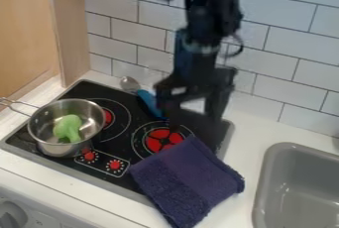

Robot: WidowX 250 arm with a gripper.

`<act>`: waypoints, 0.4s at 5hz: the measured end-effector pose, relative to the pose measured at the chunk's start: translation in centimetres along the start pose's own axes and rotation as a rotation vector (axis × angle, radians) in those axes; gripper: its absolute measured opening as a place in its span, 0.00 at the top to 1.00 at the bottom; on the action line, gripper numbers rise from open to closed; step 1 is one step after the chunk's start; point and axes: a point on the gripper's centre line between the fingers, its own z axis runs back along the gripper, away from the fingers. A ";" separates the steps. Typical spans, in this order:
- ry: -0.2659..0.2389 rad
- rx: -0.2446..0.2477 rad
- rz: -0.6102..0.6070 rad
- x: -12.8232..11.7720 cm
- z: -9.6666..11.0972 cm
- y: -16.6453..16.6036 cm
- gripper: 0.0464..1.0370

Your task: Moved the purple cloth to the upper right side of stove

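Camera view: the dark purple cloth (189, 177) is draped over the black stove's (124, 138) front right corner and onto the white counter (255, 123). Above the stove's back right part, the black two-finger gripper (194, 117) is held with its fingers spread wide — a green toy broccoli (67, 128) is held in the silver metal pot (59, 148) at left.

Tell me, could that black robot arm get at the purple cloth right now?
Probably yes: the end effector looks open and hangs near the purple cloth, with nothing seen lying on it or standing between them.
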 end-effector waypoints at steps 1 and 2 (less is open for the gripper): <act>-0.011 0.014 -0.046 -1.2 -0.3 0.0 0.04; 0.001 0.039 -0.066 -2.1 -1.6 1.5 0.04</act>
